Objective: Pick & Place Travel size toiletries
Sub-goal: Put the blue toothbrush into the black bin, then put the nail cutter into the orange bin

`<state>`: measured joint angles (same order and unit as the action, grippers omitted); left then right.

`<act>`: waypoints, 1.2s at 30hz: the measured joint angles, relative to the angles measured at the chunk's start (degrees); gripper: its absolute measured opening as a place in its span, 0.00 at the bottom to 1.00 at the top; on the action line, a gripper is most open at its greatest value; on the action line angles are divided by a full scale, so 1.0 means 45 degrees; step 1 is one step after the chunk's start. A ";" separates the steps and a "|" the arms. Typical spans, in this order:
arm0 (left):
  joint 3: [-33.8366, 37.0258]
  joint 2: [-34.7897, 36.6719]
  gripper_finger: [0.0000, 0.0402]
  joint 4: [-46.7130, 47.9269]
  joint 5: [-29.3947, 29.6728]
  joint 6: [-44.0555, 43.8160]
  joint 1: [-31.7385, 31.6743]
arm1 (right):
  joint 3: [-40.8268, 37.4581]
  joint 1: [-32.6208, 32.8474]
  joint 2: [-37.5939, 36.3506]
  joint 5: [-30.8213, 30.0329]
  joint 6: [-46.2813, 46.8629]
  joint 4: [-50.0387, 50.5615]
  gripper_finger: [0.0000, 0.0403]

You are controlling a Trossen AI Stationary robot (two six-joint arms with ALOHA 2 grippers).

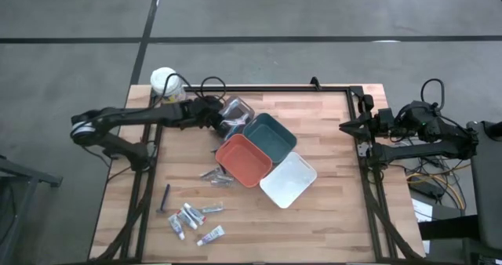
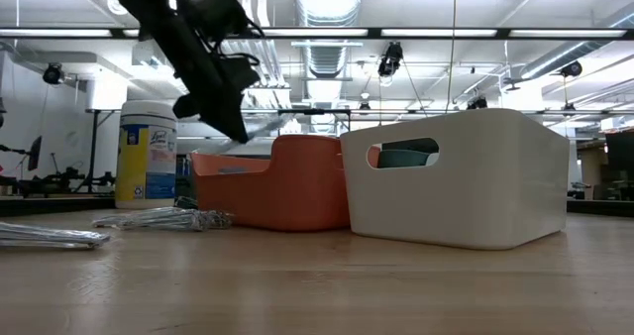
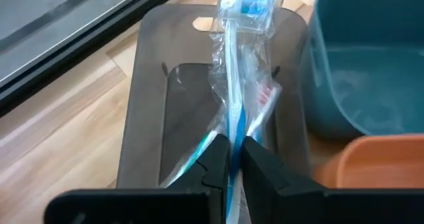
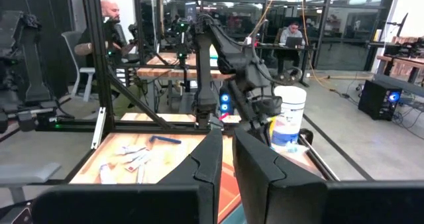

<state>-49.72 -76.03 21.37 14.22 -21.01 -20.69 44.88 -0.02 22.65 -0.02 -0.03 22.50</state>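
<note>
Above the clear tray (image 3: 159, 118) — wrapped toothbrush (image 3: 233, 85) clenched between left hand (image 3: 232, 159) fingers.

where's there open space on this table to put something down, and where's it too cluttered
Free: the bare wood between the teal tray and the right rail, and the front right corner past the white tray. Crowded: the middle, where four trays touch and the left claw holds a wrapped toothbrush over the clear tray; and front left, scattered tubes.
</note>
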 joint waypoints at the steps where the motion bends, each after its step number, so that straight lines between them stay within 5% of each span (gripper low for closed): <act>1: -0.0017 -0.0133 0.08 -0.0096 0.0038 0.0015 -0.0005 | 0.0000 0.0000 0.0001 0.0000 -0.0001 0.0000 0.08; 23: -0.0029 0.0556 0.39 -0.0181 0.0384 -0.0097 0.0191 | 0.0000 0.0002 0.0000 0.0002 -0.0004 0.0000 0.08; 36: 0.0064 0.2504 0.39 -0.0288 0.1783 0.0057 0.3543 | 0.0000 0.0002 0.0000 0.0001 -0.0019 0.0000 0.08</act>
<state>-49.43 -64.76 20.08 22.25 -20.76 -4.74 44.88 -0.01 22.65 -0.02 -0.12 22.50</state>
